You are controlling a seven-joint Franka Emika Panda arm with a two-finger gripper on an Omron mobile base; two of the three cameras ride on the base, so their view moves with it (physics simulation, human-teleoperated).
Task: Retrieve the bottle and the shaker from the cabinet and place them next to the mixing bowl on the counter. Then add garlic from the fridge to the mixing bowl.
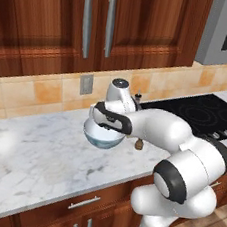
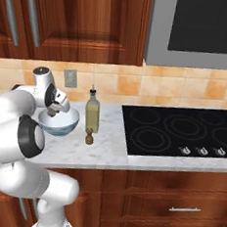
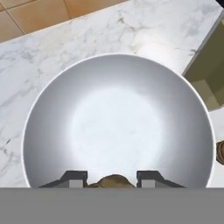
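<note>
So the dark two-finger pincer [image 3: 111,178], clamped on a brownish lumpy garlic bulb [image 3: 111,180], hangs straight above the round pale-blue glass mixing bowl [image 3: 118,127].

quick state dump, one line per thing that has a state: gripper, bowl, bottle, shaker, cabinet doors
gripper: over the mixing bowl, shut on the garlic
garlic: held between the fingers, not yet in the bowl
mixing bowl: upright on the counter, empty
bottle: upright on the counter, right beside the bowl
shaker: upright on the counter, in front of the bottle
upper cabinet doors: closed
</note>
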